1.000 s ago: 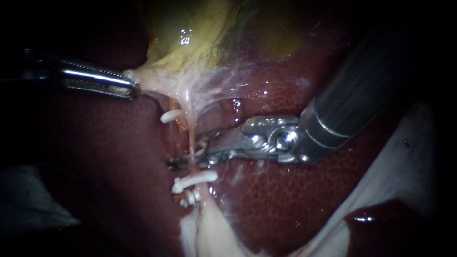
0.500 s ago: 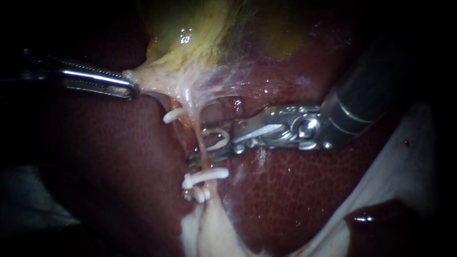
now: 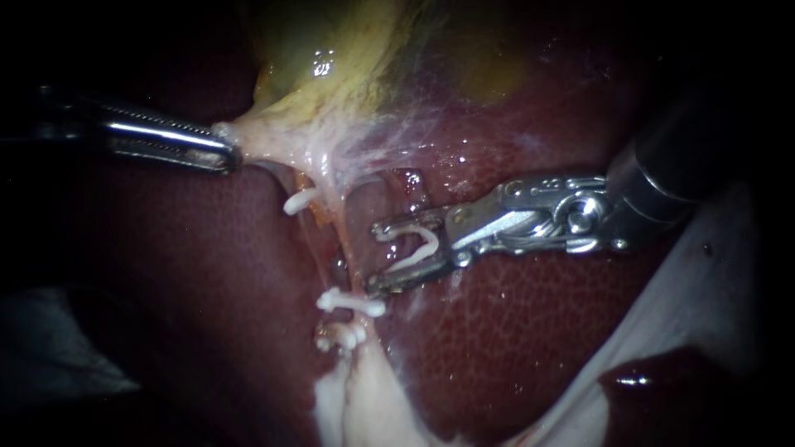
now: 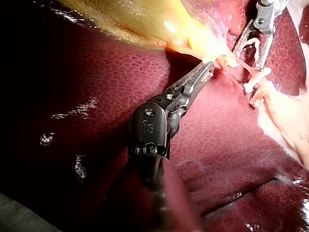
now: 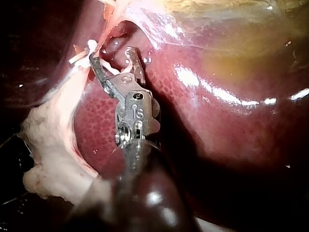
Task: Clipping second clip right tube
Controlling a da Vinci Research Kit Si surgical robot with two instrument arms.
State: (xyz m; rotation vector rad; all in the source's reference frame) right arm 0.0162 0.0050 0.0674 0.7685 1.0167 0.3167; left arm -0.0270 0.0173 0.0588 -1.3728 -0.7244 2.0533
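Our right instrument (image 3: 374,258) has its jaws standing wide apart, and they hold an open white clip (image 3: 418,244) between them. It is bent like a little hoop and touches both jaws. The jaws sit just beside the right tube (image 3: 349,261), not around it, so the second clip is not on yet. One shut clip (image 3: 352,304) already sits across that tube, lower down. What is left, we think, is to slide the jaws over the tube above the shut clip and then squeeze. The shaft comes in from the upper right, low over the liver (image 3: 513,331). Our left instrument (image 3: 228,153) has its jaws shut tight on the thin end of the gallbladder (image 3: 348,66) and pulls it to the left, so the tube is stretched.
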